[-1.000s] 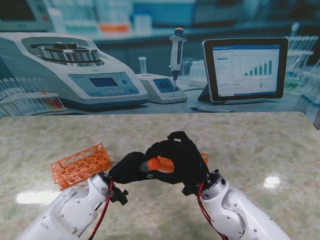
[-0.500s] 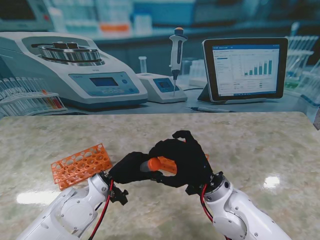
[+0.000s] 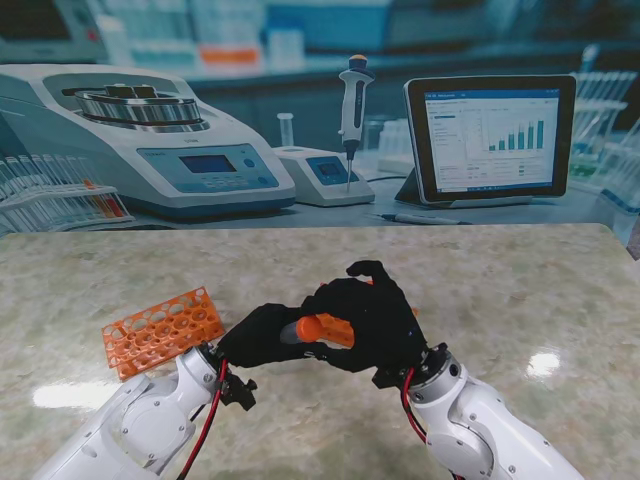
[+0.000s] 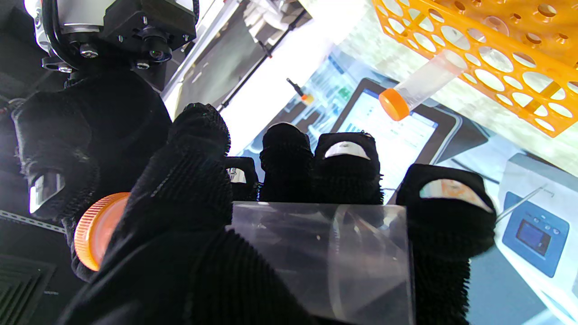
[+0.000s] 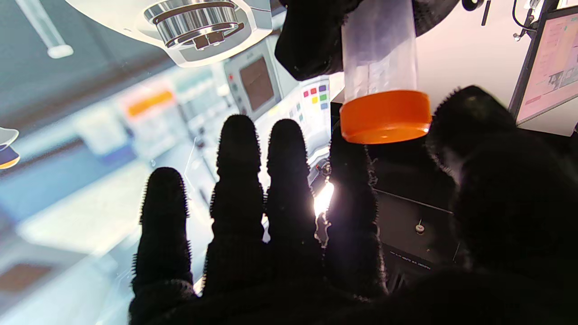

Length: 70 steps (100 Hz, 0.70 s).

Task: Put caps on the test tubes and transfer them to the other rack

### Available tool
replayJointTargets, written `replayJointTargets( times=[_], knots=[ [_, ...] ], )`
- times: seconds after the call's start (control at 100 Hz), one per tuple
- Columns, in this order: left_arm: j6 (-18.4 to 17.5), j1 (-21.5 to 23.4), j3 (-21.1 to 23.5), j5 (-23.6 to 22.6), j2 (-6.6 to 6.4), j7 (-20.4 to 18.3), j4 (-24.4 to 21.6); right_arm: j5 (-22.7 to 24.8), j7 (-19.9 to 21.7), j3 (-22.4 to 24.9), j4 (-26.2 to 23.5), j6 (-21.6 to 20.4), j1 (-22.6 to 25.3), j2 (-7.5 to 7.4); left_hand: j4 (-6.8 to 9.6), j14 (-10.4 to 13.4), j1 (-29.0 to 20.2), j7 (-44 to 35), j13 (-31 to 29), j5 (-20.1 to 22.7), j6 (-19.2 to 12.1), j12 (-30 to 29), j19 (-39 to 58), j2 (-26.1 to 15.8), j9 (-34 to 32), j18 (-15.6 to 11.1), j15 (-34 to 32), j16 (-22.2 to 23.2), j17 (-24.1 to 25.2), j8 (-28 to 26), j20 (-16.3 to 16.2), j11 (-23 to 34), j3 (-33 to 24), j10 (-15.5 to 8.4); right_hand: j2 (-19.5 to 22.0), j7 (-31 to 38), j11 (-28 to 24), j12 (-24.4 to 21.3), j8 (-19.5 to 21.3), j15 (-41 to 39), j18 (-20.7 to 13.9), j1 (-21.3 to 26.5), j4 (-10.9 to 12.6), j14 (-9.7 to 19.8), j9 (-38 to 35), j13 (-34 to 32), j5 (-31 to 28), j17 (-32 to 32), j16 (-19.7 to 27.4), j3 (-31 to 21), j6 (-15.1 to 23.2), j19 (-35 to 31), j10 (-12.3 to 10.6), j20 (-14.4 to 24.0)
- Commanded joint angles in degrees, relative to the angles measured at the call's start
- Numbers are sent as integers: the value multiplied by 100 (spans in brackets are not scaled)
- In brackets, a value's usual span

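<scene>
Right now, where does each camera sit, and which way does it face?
Stand: above the shoulders, facing the table; both arms, left hand, right hand.
Left wrist: along its fingers, holding the tube; rack beyond.
Right wrist: along its fingers, toward the cap.
All three share the tube.

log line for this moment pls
left robot hand: holds tube | right robot hand: at orange cap | orange rack: left

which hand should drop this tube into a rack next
Probably the left hand: it already grips the tube, while the right hand only touches the orange cap.
</scene>
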<state>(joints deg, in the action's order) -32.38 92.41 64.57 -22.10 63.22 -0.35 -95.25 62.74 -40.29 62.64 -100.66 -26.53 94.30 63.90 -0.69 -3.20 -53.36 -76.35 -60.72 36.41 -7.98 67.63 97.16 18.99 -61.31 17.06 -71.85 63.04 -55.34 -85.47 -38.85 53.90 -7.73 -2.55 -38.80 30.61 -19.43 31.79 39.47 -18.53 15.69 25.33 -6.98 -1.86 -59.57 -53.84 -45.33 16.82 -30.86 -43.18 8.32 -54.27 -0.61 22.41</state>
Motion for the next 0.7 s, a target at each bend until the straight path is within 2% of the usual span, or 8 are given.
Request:
replayJointTargets(
  times=[0.0, 0.11, 0.16, 0.2, 0.22, 0.34, 0.48, 0.69],
  knots=[
    [25, 13, -6, 12, 2, -30, -38, -21, 32, -28, 6, 14, 7, 11, -34, 203, -211, -176, 29, 78, -290, 72, 585, -224, 136, -466, 52, -18, -110, -349, -91, -34, 8, -267, -131, 140, -61, 88, 147, 31, 106, 155, -7, 161, -90, -184, -196, 8, -71, -88, 152, -21, -202, 119],
    [25, 8, -11, 14, 2, -33, -36, -51, 58, -36, 19, 2, -6, 17, -32, 203, -219, -176, 29, 78, -290, 72, 584, -222, 134, -464, 52, -18, -109, -349, -92, -34, 3, -264, -86, 398, -100, 167, 65, -40, 89, 584, -452, 195, -251, -318, -212, 51, -117, 218, 332, -49, -258, 145],
    [26, 7, -13, 15, 1, -35, -36, -61, 74, -38, 22, 5, -10, 18, -32, 203, -219, -177, 29, 80, -291, 72, 583, -225, 135, -464, 52, -18, -109, -349, -92, -34, 4, -267, -70, 753, -109, 191, -247, -69, 85, 779, -511, 209, -327, -382, -147, 80, -142, 341, 420, -61, -277, 157],
    [25, 8, -13, 14, 1, -34, -37, -71, 87, -39, 24, 6, -11, 20, -33, 203, -216, -177, 29, 80, -292, 72, 583, -226, 134, -464, 52, -18, -109, -349, -93, -35, 5, -267, -71, 935, -127, 202, -336, -92, 78, 939, -575, 220, -385, -429, -101, 97, -155, 374, 492, -69, -276, 162],
    [23, 8, -13, 14, 1, -34, -37, -76, 92, -39, 26, 7, -12, 21, -32, 203, -220, -177, 29, 80, -292, 72, 583, -224, 132, -464, 52, -18, -108, -349, -93, -34, 4, -267, -51, 1186, -135, 212, -549, -102, 83, 1021, -578, 221, -411, -454, -53, 104, -163, 441, 544, -78, -290, 169],
    [15, 9, -12, 10, 2, -29, -37, -94, 103, -45, 32, 18, -14, 24, -32, 203, -219, -177, 29, 80, -292, 72, 580, -224, 130, -462, 52, -17, -104, -349, -93, -34, 5, -261, 33, 1754, -214, 303, -896, -172, 52, 1311, -642, 249, -548, -572, 32, 162, -205, 533, 722, -108, -325, 186],
    [18, 11, -13, 9, 2, -27, -40, -115, 108, -53, 37, 32, -25, 31, -32, 203, -218, -176, 29, 80, -295, 72, 579, -226, 134, -462, 52, -17, -105, -349, -94, -35, 6, -261, 161, 1911, -307, 621, -945, -281, 28, 1473, -655, 285, -755, -757, -174, 245, -253, 510, 886, -167, -385, 213],
    [9, 12, -15, 8, 3, -25, -40, -191, 129, -96, 67, 59, -68, 52, -33, 203, -214, -178, 29, 83, -293, 71, 577, -222, 135, -461, 52, -17, -101, -349, -95, -37, 11, -268, 375, 2133, -401, 702, -929, -513, -27, 1517, -669, 317, -1237, -1139, -673, 426, -346, 524, 1153, -272, -488, 252]
  ],
)
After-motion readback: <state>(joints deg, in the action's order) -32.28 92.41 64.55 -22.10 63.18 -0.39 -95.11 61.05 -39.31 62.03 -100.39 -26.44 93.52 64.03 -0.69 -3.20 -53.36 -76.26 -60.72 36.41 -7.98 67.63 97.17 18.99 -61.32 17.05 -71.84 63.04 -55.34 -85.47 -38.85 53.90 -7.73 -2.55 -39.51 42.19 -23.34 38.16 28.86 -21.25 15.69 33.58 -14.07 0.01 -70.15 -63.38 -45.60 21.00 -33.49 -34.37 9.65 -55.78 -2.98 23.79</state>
